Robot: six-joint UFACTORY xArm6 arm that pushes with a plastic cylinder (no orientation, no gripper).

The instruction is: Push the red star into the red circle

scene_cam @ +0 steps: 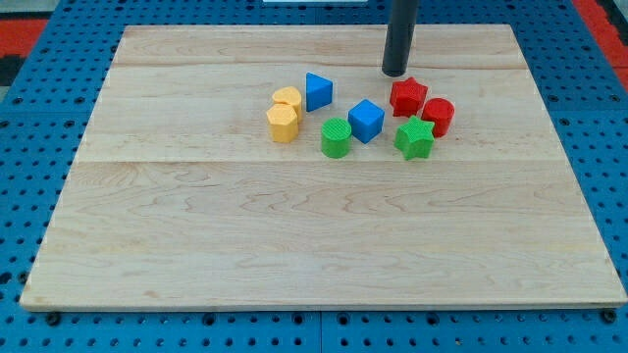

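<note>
The red star (407, 97) lies on the wooden board right of centre near the view's top. The red circle (438, 116) sits just to its lower right, touching or almost touching it. My tip (394, 73) stands just above and slightly left of the red star, very close to its upper-left edge.
A green star (414, 138) lies right below the red pair. A blue cube (366, 121), a green cylinder (336, 137), a blue triangle (317, 91) and two yellow blocks (284, 115) lie to the view's left. The wooden board (196, 245) rests on a blue pegboard.
</note>
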